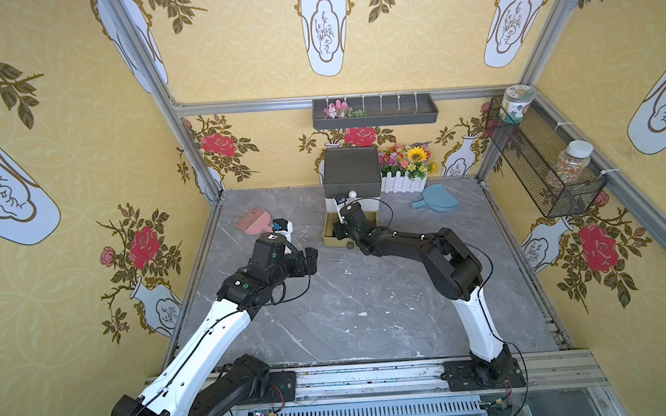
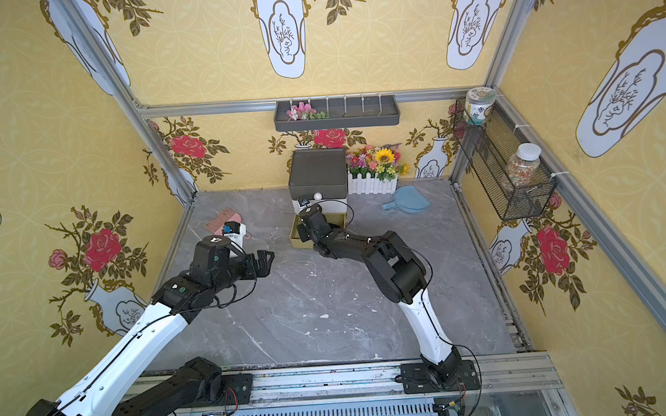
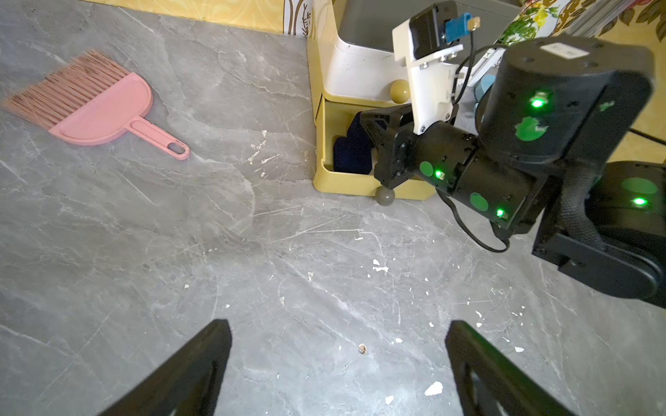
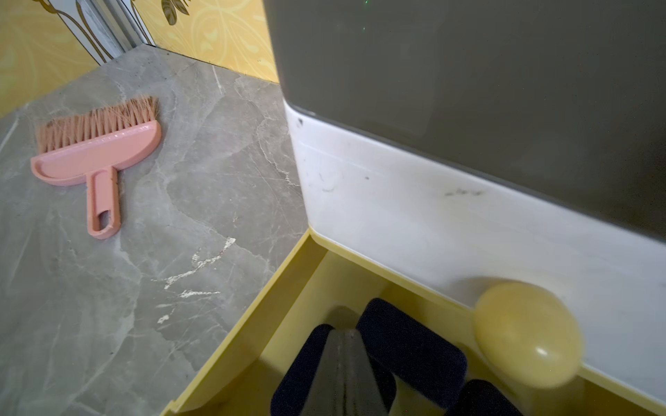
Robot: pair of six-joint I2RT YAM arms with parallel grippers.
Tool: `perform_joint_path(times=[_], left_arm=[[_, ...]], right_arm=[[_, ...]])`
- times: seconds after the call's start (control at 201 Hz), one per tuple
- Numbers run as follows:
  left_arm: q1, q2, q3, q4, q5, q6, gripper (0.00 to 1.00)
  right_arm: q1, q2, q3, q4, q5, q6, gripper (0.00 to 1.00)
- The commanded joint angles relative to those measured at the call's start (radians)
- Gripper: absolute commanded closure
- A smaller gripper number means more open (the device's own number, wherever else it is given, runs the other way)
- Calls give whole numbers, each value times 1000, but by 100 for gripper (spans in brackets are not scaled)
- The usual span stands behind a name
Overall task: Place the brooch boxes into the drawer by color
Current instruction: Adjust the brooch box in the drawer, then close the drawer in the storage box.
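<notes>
Could not count the navy brooch boxes (image 4: 411, 345) in the drawer (image 4: 284, 299): partly covered by the right gripper (image 4: 342, 335), cropped at the picture's edge

Grey veined tabletop (image 1: 367, 293) across centre of frame in both top views. Carries four things.
- Upper left: pink hand brush (image 1: 252, 223), flat, bristles toward upper left.
- Upper centre, against back wall: drawer chest (image 1: 352, 172), upright, bottom olive-yellow tier (image 1: 328, 236) pulled out over the surface.
- Just right of chest: white picket planter (image 1: 403, 182) with artificial flowers.
- Further right: blue dustpan (image 1: 438, 202), flat, handle pointing left.

White flecks (image 1: 362, 314) scattered lower centre.
</notes>
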Motion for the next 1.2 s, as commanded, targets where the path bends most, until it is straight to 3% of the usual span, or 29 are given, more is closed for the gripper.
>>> perform_joint_path(times=[0.0, 0.194, 0.538, 0.822, 1.066, 1.195], left_arm=[[1, -3, -6, 18, 12, 9, 1], [1, -3, -6, 17, 15, 12, 1], [33, -5, -6, 17, 17, 14, 1], [36, -2, -8, 19, 20, 12, 1], [42, -4, -10, 29, 31, 9, 1], [45, -4, -9, 30, 35, 8, 1]], right_arm=[[-1, 14, 17, -16, 25, -22, 100], [-10, 39, 49, -82, 10, -13, 100], [-18, -28, -40, -170, -93, 57, 100], [-34, -160, -88, -161, -125, 67, 100], [-64, -223, -101, -152, -133, 51, 87], [-62, -187, -78, -164, -129, 22, 100]])
